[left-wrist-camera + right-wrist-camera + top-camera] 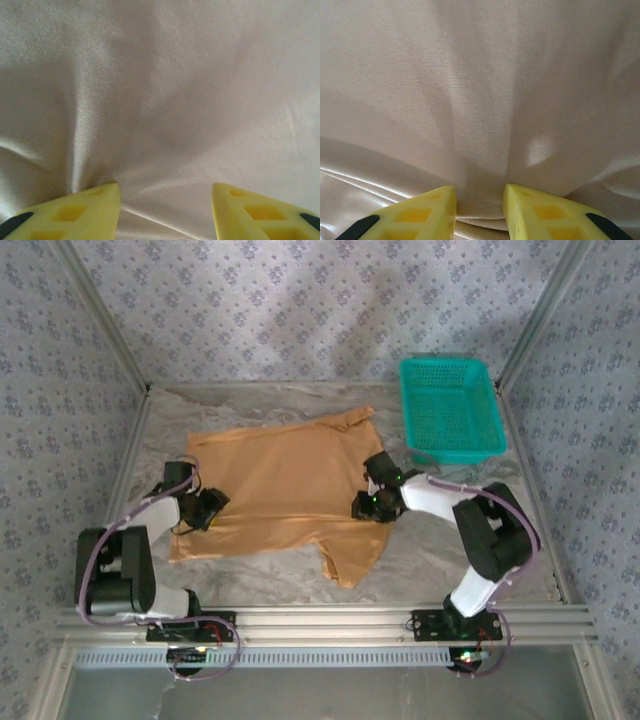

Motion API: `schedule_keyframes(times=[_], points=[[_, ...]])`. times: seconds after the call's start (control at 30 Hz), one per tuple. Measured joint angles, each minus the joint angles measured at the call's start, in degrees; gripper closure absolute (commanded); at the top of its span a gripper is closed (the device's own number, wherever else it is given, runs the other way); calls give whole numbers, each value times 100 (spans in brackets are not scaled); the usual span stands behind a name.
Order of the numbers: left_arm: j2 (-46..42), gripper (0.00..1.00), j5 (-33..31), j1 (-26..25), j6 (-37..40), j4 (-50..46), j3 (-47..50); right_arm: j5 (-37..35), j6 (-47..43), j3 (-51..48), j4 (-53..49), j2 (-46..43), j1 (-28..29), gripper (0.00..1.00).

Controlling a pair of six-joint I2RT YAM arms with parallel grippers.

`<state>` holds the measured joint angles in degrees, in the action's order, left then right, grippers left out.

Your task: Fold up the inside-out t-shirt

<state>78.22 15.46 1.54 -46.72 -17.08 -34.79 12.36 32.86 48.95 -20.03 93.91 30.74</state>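
The inside-out t-shirt [280, 485], tan-orange, lies spread on the table with one sleeve pointing toward the near edge. My left gripper [212, 506] rests on its left edge. In the left wrist view the left gripper [166, 200] is open, its yellow fingers [95, 210] wide apart and pressed into the cloth [165, 100], which creases around them. My right gripper [362, 506] is at the shirt's right edge near the sleeve. In the right wrist view the right gripper [479, 200] is part open, its fingers apart on the shirt [480, 100].
A teal basket [450, 408] stands at the back right, apart from the shirt. Patterned walls and metal posts enclose the table [450, 560]. A rail runs along the near edge by both arm bases.
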Motion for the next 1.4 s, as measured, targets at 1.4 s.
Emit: schedule_keyframes(times=[1.4], points=[[780,52,-42,-4,103,-236,-1751,-1113,1056,5823,-872,3654,-946,46]])
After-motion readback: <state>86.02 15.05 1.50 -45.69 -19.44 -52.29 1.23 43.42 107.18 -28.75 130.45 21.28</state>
